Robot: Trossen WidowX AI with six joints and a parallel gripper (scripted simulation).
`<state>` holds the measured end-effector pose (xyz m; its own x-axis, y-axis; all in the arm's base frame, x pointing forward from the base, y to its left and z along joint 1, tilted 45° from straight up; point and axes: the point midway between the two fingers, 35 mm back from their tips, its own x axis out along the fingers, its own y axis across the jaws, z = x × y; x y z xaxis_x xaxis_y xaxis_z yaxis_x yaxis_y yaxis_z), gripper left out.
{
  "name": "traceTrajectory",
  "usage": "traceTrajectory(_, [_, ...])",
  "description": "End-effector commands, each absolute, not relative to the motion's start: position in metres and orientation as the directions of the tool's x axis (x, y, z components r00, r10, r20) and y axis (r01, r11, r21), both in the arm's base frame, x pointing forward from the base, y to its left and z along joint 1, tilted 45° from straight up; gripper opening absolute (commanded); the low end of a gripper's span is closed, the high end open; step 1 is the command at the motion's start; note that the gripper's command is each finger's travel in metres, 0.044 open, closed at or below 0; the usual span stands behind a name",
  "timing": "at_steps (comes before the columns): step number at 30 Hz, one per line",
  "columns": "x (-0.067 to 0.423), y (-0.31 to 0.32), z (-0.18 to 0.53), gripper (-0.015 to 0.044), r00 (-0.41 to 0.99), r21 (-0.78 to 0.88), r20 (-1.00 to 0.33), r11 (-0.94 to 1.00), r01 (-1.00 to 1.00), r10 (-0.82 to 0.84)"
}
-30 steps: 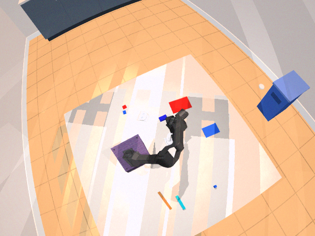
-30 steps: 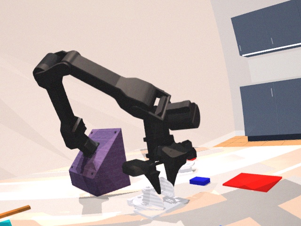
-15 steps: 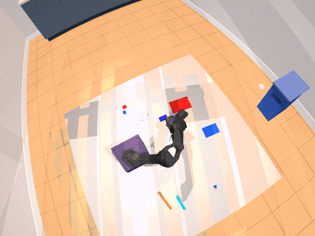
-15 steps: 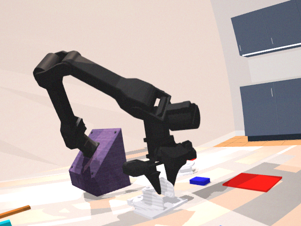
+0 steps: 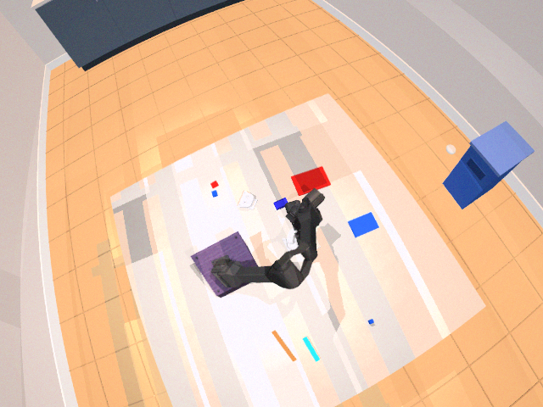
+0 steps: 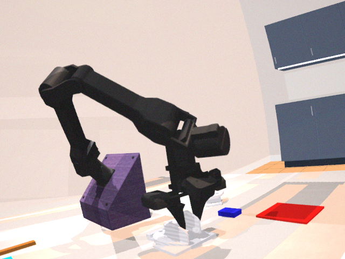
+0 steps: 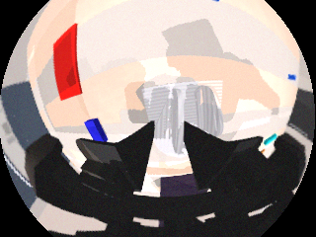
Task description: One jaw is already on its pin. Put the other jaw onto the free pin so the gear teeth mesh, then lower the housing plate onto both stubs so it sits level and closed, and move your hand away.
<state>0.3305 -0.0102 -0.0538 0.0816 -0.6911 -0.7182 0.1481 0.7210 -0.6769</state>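
Observation:
My gripper (image 6: 191,223) (image 7: 168,124) points down over the white base plate (image 6: 174,251) and is shut on an upright white jaw (image 6: 192,218) (image 7: 178,123). The held jaw is low over the base, beside the other white jaw (image 6: 174,231) (image 7: 211,111), which stands on the base. Whether the held jaw is on its pin and whether the teeth mesh cannot be told; its lower part and the pins are hidden. A separate flat white piece (image 5: 248,200) (image 6: 214,200), apparently the housing plate, lies beyond the blue block and is partly hidden behind the gripper in the exterior view.
The purple sloped block (image 5: 238,249) (image 6: 125,206) carries the arm's mount. A dark blue block (image 5: 280,203) (image 6: 229,212) (image 7: 96,130) and a red tray (image 5: 310,180) (image 6: 291,213) (image 7: 68,61) lie near the gripper. A blue plate (image 5: 363,225), orange stick (image 5: 283,345) and cyan stick (image 5: 310,348) lie farther out.

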Motion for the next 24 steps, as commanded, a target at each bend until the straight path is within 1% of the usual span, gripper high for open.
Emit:
traceTrajectory(1, [0.3301, -0.0108, -0.0549, 0.0134, 0.082, -0.681, -0.715, 0.719, 0.143, -0.694])
traceTrajectory(24, [0.3306, -0.0151, -0.0593, 0.0134, 0.082, -0.681, -0.715, 0.718, 0.144, -0.694])
